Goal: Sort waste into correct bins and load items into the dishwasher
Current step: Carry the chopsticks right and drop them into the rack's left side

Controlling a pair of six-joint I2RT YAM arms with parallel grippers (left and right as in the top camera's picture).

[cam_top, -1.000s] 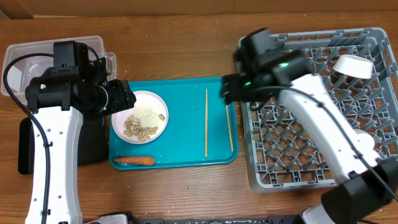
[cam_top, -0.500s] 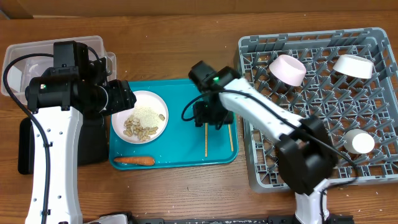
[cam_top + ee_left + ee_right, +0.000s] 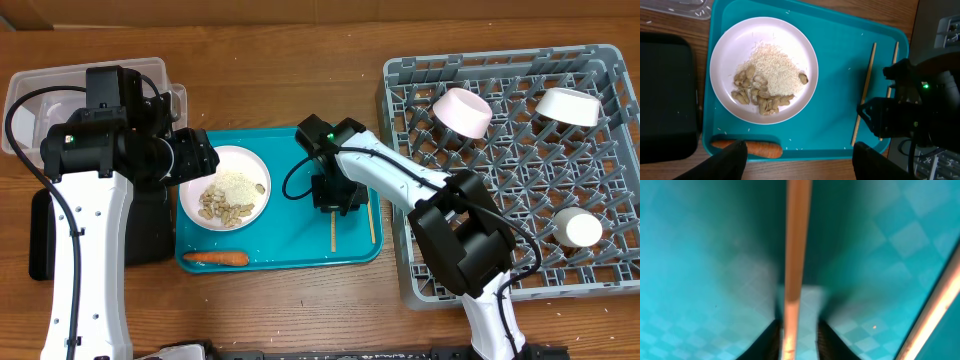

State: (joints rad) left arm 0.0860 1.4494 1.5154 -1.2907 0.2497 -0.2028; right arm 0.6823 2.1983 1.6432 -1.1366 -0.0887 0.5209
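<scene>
On the teal tray [image 3: 290, 150] lie two chopsticks. My right gripper [image 3: 332, 195] is down on the left chopstick [image 3: 332, 232]. In the right wrist view this chopstick [image 3: 797, 240] runs between the narrowed jaws of the right gripper [image 3: 799, 340], against one finger and a small gap away from the other. The second chopstick [image 3: 371, 225] lies to its right. The white plate [image 3: 250, 165] carries rice [image 3: 238, 182] and nuts [image 3: 222, 208]. A carrot [image 3: 215, 258] lies below it. My left gripper [image 3: 799, 155] hangs open above the tray's left edge, holding nothing.
The grey dish rack [image 3: 610, 270] at the right holds two bowls [image 3: 462, 110] [image 3: 568, 105] and a round white object [image 3: 578, 228]. A clear tub [image 3: 40, 90] stands at the back left. A black tray [image 3: 40, 240] lies under my left arm.
My right arm swung from the rack's left edge to the teal tray and came down over the left chopstick, its jaws narrowing around it. The left arm stayed put.
</scene>
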